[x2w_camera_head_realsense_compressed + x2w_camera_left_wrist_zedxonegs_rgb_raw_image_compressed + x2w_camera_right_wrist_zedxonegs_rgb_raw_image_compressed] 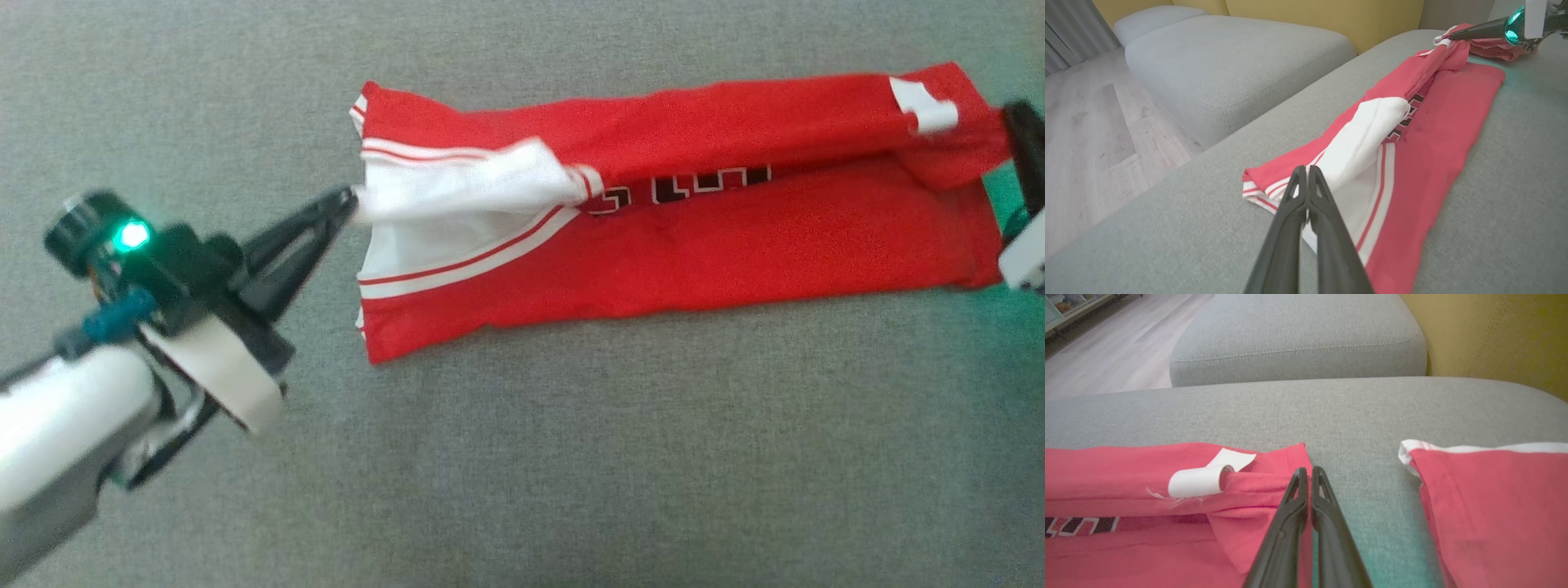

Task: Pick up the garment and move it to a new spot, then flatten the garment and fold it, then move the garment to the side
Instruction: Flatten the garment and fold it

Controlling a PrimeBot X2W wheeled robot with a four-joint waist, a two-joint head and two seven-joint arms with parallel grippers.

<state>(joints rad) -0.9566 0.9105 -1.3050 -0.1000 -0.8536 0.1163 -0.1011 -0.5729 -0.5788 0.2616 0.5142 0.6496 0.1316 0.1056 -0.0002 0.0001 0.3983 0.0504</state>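
Observation:
A red garment (735,237) with white striped trim and dark lettering lies stretched lengthwise on the grey sofa cushion (571,457). At its left end my left gripper (351,200) is shut on a white fold of it; the left wrist view has the closed tips (1306,169) pinching that white cloth (1363,147). My right gripper (1011,114) is at the garment's right end, shut on the red hem beside a white label (1196,482). The right wrist view shows its tips (1308,470) together at the hem corner. Between the two grippers, the upper layer is pulled taut.
A second red cloth (1494,506) with a white edge lies just beyond the garment's right end. Another grey cushion (1229,61) sits past a gap, backed by a yellow backrest (1494,339). Wooden floor (1086,143) drops off beside the cushion.

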